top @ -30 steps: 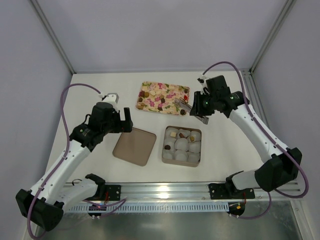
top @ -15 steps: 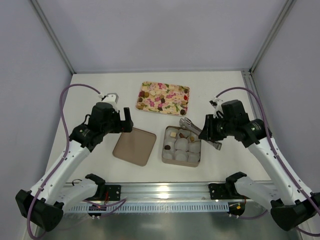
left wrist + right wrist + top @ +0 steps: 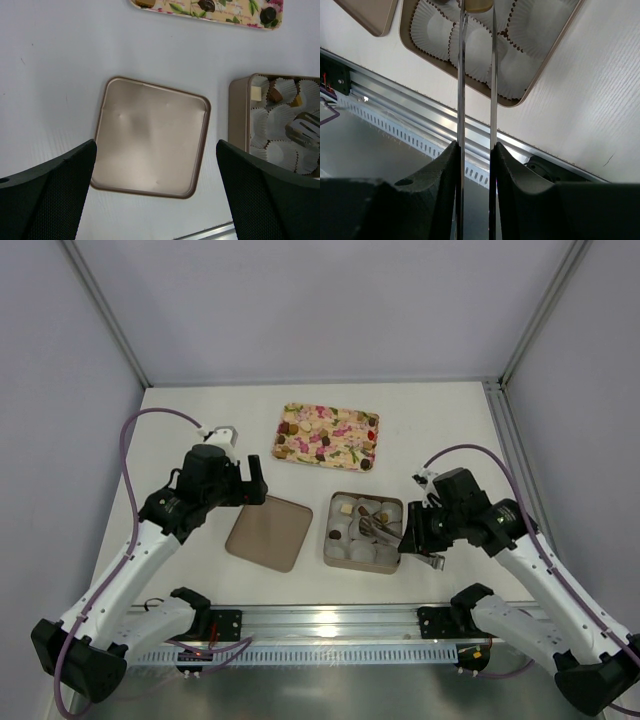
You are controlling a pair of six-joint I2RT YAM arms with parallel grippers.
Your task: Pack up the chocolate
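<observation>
Placing is the step in hand: the right gripper [image 3: 475, 150], closed narrowly on tongs [image 3: 461, 75], holds a golden chocolate [image 3: 479, 5] pinched at their far tips, well ahead of its fingers [image 3: 435, 190], above the paper cups [image 3: 432, 25] in the box [image 3: 327, 540]. Next, I judge, it must lower the piece into an empty cup and ease the tongs apart. The left gripper [image 3: 157, 195] hangs wide open above the lid [image 3: 150, 140].

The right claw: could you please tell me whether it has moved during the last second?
Yes. The right claw, gripping the tongs, moved from beside the floral tray toward the near edge, now beside the gold box.
</observation>
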